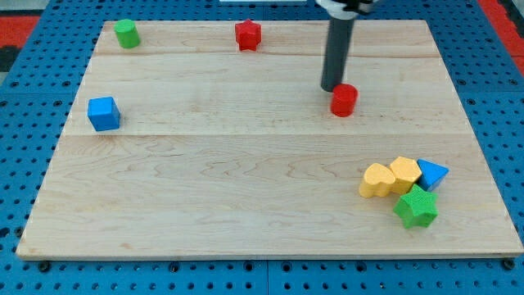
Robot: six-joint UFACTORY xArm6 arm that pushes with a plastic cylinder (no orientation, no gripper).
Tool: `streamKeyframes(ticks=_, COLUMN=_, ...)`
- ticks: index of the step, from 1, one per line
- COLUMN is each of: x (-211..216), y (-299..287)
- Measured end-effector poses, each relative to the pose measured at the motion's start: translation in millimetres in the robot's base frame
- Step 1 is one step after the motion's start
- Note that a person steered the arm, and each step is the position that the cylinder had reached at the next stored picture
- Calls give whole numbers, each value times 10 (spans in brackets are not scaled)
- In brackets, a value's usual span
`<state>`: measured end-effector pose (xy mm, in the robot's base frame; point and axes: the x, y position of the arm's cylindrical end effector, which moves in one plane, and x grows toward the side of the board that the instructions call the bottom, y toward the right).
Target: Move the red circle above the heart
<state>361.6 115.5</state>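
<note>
The red circle block (345, 99) lies on the wooden board (246, 188), right of the middle in the upper half. My tip (332, 87) touches the board just to the upper left of the red circle, next to its edge. The yellow heart (377, 180) lies at the lower right, well below the red circle and slightly to its right. It touches a yellow hexagon block (404, 173).
A blue triangle (433, 174) and a green star (416, 206) sit in the cluster beside the heart. A red star-shaped block (248, 34) is at the top centre, a green block (126, 34) at the top left, a blue cube (104, 113) at the left.
</note>
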Motion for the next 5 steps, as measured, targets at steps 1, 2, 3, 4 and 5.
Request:
streamKeyframes(ticks=1, x=509, y=113)
streamKeyframes(ticks=2, x=452, y=150)
streamKeyframes(ticks=3, x=966, y=47)
streamKeyframes(ticks=4, x=1161, y=-2)
streamKeyframes(ticks=5, x=841, y=-1)
